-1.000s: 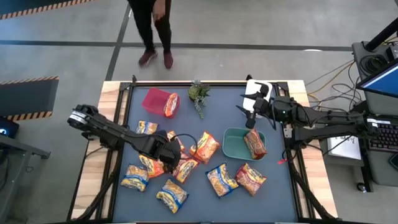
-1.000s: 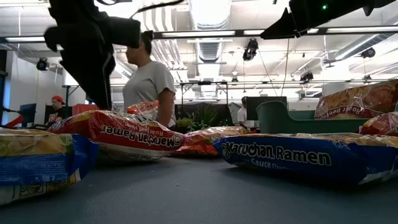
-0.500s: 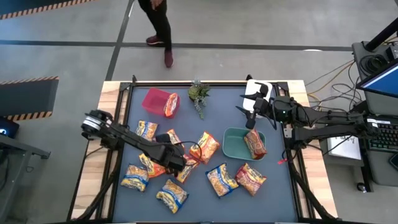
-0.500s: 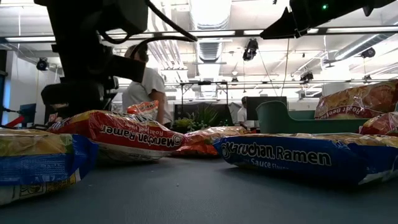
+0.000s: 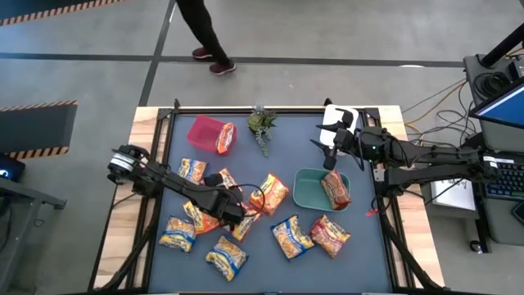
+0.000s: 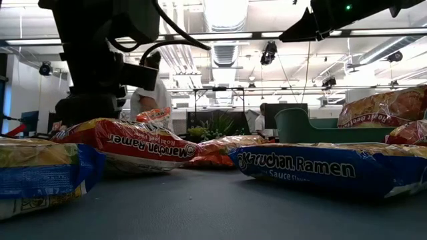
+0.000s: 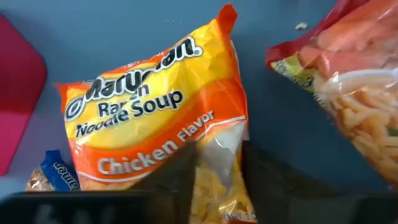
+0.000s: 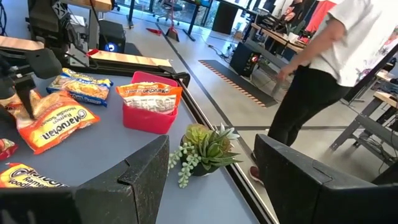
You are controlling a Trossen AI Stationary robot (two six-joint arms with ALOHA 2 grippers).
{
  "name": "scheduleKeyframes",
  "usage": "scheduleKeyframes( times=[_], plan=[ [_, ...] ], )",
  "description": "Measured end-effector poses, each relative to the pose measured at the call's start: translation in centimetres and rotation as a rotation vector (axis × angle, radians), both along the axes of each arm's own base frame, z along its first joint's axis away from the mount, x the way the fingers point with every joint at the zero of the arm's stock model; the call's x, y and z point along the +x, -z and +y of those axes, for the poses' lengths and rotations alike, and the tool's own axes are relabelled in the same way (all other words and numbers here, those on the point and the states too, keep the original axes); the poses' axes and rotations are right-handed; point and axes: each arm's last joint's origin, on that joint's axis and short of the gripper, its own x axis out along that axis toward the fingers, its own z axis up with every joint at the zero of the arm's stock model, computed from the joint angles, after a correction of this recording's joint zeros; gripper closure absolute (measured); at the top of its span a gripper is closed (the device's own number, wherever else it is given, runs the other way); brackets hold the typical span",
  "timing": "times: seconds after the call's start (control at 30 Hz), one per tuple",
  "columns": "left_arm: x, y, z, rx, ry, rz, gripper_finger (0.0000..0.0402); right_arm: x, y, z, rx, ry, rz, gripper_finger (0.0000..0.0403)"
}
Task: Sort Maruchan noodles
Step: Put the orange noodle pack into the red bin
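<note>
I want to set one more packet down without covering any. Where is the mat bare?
Bare mat runs along the right edge, right of the green bin. Another patch lies between the plant and the right gripper. The middle is crowded: packets ring the left gripper, which pinches an orange packet.

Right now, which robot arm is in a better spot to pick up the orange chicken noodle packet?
The left one, probably. The left gripper is already down on the orange chicken packet, fingers either side of its edge. The right gripper hovers open, far across by the green bin.
</note>
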Motion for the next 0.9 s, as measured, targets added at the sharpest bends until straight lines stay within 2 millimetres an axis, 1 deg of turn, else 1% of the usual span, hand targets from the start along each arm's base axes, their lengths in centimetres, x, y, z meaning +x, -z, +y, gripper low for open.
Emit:
scheduleKeyframes(
  times=[0.13, 0.17, 0.27, 0.4, 0.5, 0.67, 0.77, 0.83, 0.9],
  plan=[
    [-0.1, -0.4, 0.0, -0.021, 0.001, -0.010, 0.0383, 0.0, 0.0, 0.0, 0.000, 0.000, 0.000, 0.0179],
    [-0.2, -0.6, 0.0, -0.027, 0.001, -0.015, 0.0392, 0.0, 0.0, 0.0, 0.000, 0.000, 0.000, 0.0179],
    [-0.3, -1.3, 0.0, -0.033, 0.002, -0.037, 0.0394, 0.0, 0.0, 0.0, 0.000, 0.000, 0.000, 0.0179],
    [-0.4, -2.9, 0.2, -0.003, 0.003, -0.110, 0.0400, 0.0, 0.0, 0.0, 0.000, 0.000, 0.000, 0.0179],
    [-0.8, -4.6, 0.6, 0.054, -0.019, -0.198, 0.0401, 0.0, 0.0, 0.0, 0.008, 0.001, -0.003, 0.0179],
    [-2.2, -8.0, 2.2, 0.118, -0.148, -0.394, 0.0401, 0.0, 0.0, 0.0, 0.025, -0.010, -0.011, 0.0179],
    [-3.2, -9.8, 2.6, 0.141, -0.158, -0.474, 0.0401, 0.3, 0.2, 0.3, 0.057, -0.109, -0.011, 0.0179],
    [-3.8, -10.8, 2.5, 0.152, -0.111, -0.494, 0.0401, 0.8, 0.3, 0.5, 0.072, -0.195, -0.010, 0.0181],
    [-4.4, -11.3, 2.1, 0.160, -0.037, -0.489, 0.0402, 1.4, 0.3, 0.5, 0.089, -0.232, -0.007, 0.0185]
  ],
)
